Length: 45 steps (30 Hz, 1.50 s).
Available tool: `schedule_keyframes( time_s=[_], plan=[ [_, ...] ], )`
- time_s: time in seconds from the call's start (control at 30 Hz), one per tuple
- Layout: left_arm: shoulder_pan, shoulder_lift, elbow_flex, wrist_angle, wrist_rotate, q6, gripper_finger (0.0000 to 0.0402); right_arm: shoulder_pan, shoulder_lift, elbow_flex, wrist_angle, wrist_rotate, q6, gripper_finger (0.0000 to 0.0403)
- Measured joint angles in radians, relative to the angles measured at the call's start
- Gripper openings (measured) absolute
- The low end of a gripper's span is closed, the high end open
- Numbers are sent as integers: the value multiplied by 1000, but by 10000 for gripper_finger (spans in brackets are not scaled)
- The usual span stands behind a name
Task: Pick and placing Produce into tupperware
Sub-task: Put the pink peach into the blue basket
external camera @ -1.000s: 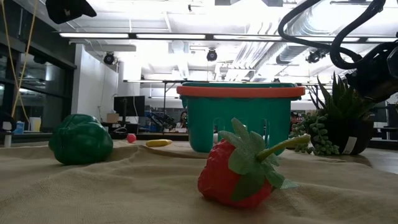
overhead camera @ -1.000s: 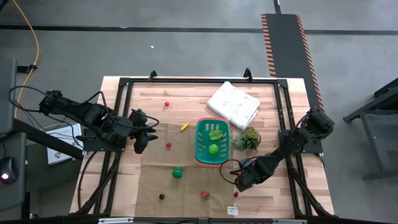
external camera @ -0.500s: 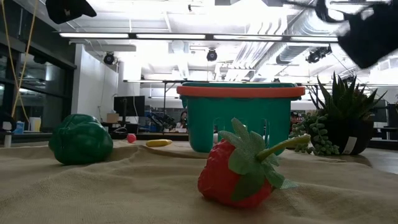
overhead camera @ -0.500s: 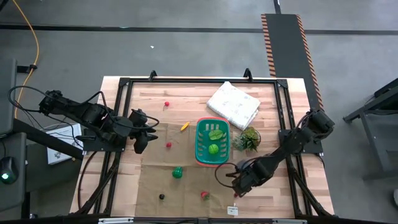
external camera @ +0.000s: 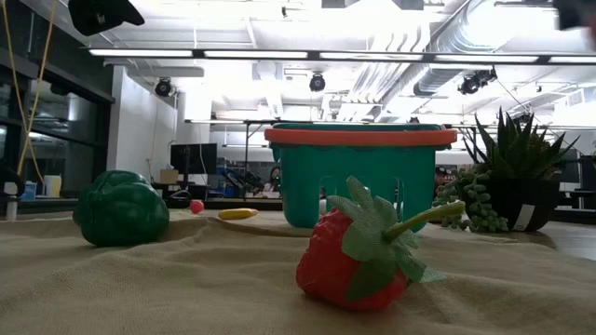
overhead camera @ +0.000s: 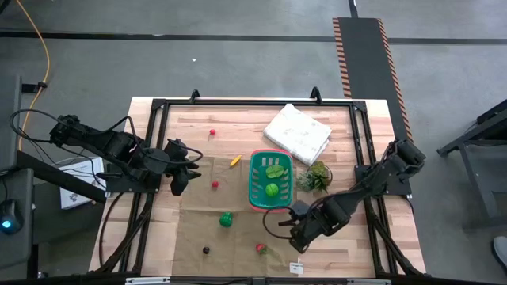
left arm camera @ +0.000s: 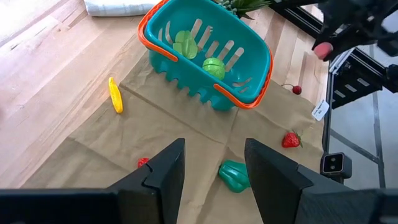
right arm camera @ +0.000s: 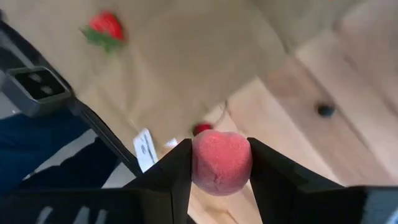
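Note:
The teal tupperware basket (overhead camera: 271,180) stands mid-table on tan cloth with two green produce pieces (left arm camera: 213,66) inside. My right gripper (overhead camera: 296,234) hangs above the table's near right part, shut on a pink-red round fruit (right arm camera: 221,160). A cherry (left arm camera: 296,89) lies under it. A strawberry (overhead camera: 261,248), a green pepper (overhead camera: 226,219), a red berry (overhead camera: 215,184) and a yellow piece (overhead camera: 235,161) lie on the table. My left gripper (overhead camera: 181,178) waits open at the left, holding nothing. My right gripper pinches the pink-red fruit by two opposite sides (right arm camera: 198,163) between its two fingers (right arm camera: 176,171). The fingers point steeply down at it from above. The fruit is lifted clear of the table, high over the cherry.
A spiky potted plant (overhead camera: 315,176) stands just right of the basket, and a white cloth bundle (overhead camera: 298,132) lies behind it. A small dark piece (overhead camera: 206,250) and another red berry (overhead camera: 212,132) lie apart. A black frame (overhead camera: 360,158) runs along the table's edges.
My right gripper has risen well above the table and drifted a little toward the left edge, rolling its wrist. In the low view it has climbed from beside the plant almost out of the top.

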Motion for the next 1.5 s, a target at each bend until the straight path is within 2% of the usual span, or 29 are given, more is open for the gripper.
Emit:
schedule_keyframes(
  time_s=[0.23, 0.7, 1.0, 1.23, 1.5],
  plan=[
    [0, 0, 0, 0, 1, -47, 154, -68, 0, 86, -11, 49, -165, 126],
    [0, 0, 0, 0, 7, -24, 154, -284, -1, 187, -3, 50, -510, 126],
    [0, 0, 0, 0, 6, -19, 154, -450, -1, 187, -3, -8, -721, 126],
    [0, 0, 0, 0, -10, -17, 154, -591, -1, 187, 2, -93, -913, 126],
    [0, 0, 0, 2, -55, 1, 154, -695, 51, 187, -12, -164, -1024, 126]
  ],
)
